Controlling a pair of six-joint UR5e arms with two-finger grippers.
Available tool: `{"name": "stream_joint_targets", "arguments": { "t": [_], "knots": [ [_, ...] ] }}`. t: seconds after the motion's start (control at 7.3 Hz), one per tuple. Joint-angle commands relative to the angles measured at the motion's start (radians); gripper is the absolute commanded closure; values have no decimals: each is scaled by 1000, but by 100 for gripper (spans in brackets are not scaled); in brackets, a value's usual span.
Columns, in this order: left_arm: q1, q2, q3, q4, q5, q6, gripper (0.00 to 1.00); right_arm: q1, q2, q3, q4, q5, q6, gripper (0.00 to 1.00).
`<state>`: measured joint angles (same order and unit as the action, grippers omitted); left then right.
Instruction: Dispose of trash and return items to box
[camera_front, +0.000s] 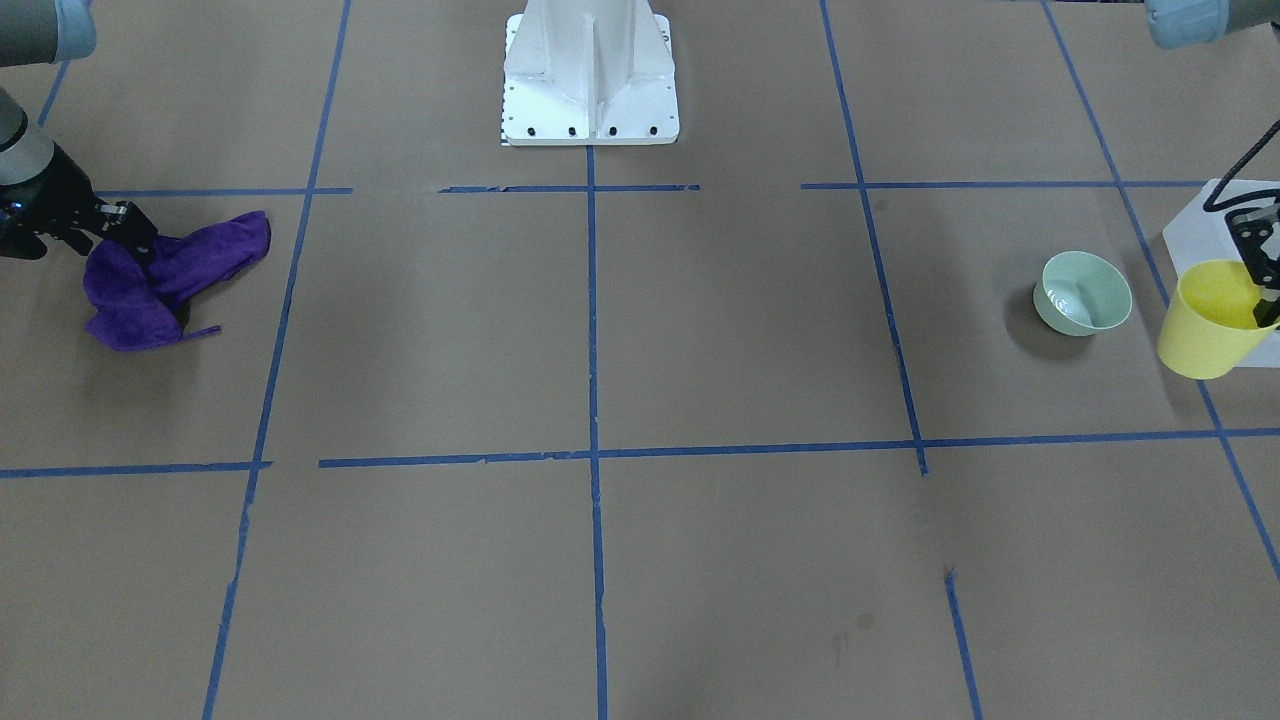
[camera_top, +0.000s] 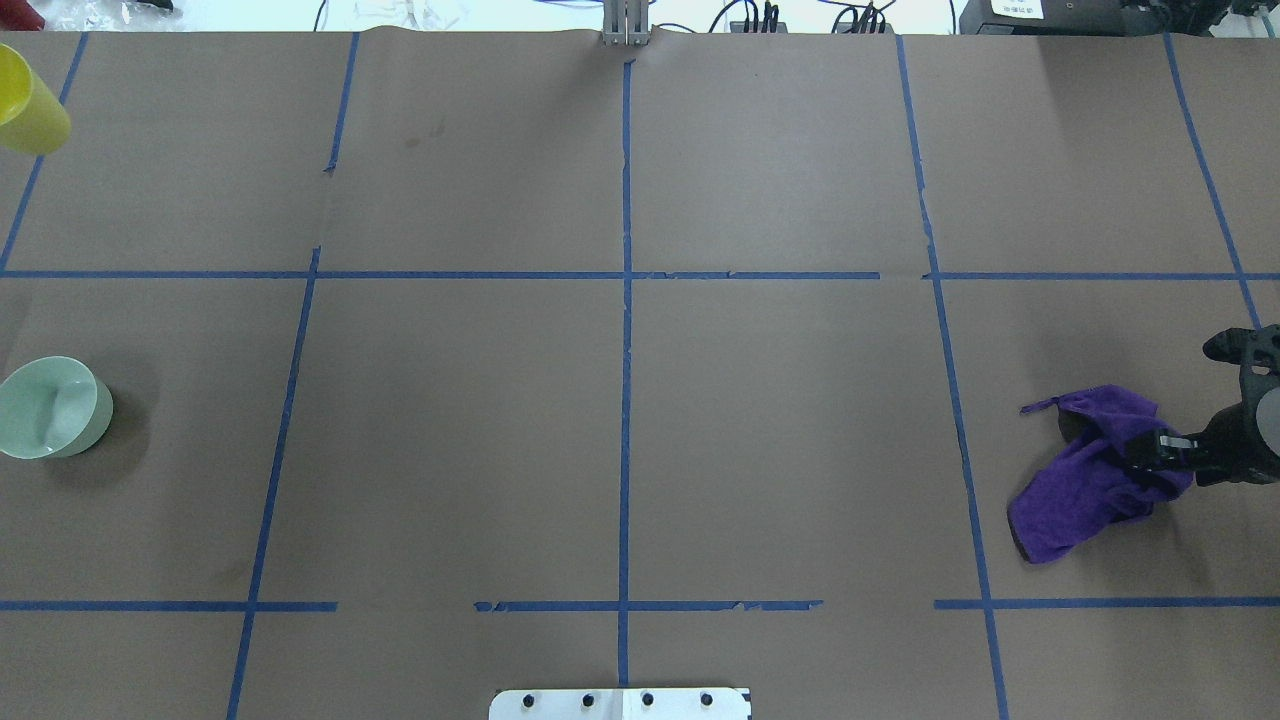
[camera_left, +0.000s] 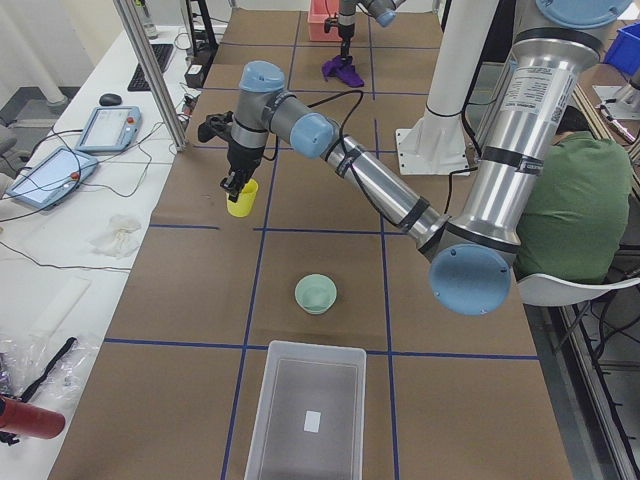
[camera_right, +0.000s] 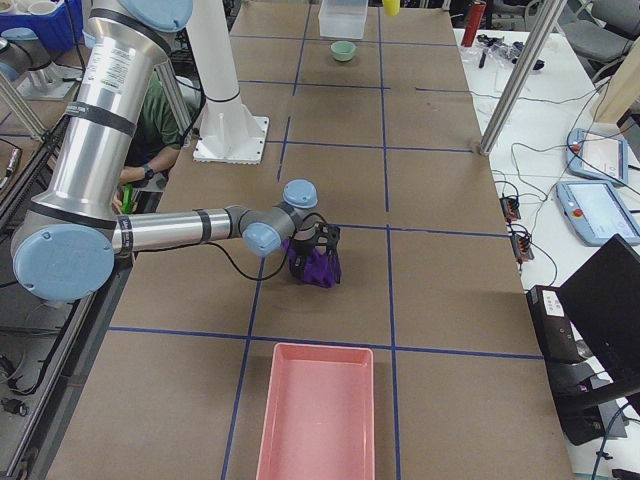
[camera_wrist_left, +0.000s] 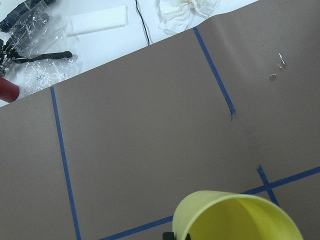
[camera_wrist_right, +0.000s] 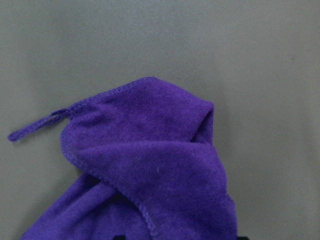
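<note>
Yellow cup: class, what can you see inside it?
One finger of the left gripper reaches inside the rim of the yellow cup, pinching its wall. The interior that shows is otherwise bare. Its bottom is hidden by the cup's own wall.

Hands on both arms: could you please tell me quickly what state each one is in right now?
Left hand: closed on the rim of the yellow cup.
Right hand: still open, closing on the purple cloth.

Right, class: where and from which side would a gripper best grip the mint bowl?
Probably the rim of the bowl, from straight above: one finger inside, one outside. It stands upright, mouth up, nothing touching it, and its curved wall would likely slip from a side grip.
</note>
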<state>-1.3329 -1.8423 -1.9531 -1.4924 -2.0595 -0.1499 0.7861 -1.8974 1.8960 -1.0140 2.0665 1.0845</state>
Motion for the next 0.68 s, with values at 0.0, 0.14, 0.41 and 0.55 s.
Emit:
{"name": "stream_joint_targets", "arguments": {
  "t": [0.0, 0.14, 0.41, 0.55],
  "knots": [
    [-113, 2, 89, -3, -2, 177, 100, -16, 0, -8, 1, -2, 0, 100],
    [-158, 3, 144, -11, -23, 270, 100, -13, 0, 1, 0, 15, -1, 100],
    [-234, 11, 241, -26, -28, 419, 100, 28, -5, 55, -6, 21, -1, 100],
    [-264, 26, 275, -46, -42, 447, 100, 73, -5, 81, -9, 36, -3, 100]
  ]
}}
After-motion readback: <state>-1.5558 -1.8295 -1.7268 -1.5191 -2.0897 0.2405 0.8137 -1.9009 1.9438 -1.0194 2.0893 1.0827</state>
